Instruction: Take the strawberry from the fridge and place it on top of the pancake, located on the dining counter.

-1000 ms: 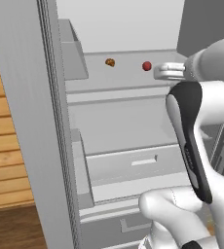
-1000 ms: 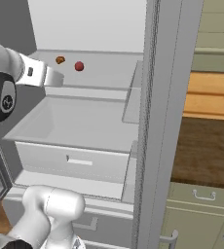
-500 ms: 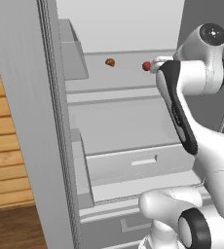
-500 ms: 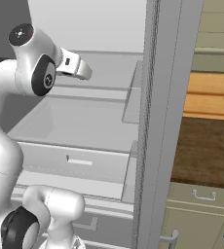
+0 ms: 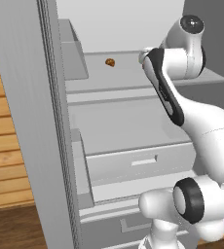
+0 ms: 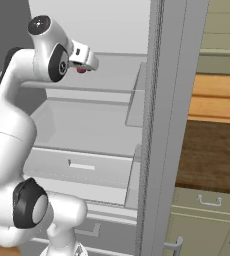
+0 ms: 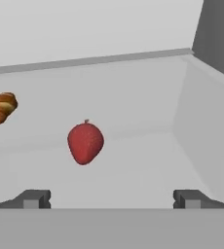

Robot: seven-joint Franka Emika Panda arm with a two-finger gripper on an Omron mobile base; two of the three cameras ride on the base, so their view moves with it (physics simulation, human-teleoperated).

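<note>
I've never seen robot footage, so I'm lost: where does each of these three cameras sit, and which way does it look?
Left base view: behind the arm's left, facing the open fridge; the white arm rises at right.
Right base view: behind its right, facing the same shelves; the arm rises at left, the tool above the strawberry.
Hand view: on the hand, looking along the open tool at the strawberry and a small brown pastry.
Shared: both base views show the fridge; the pastry appears in the left and hand views.
</note>
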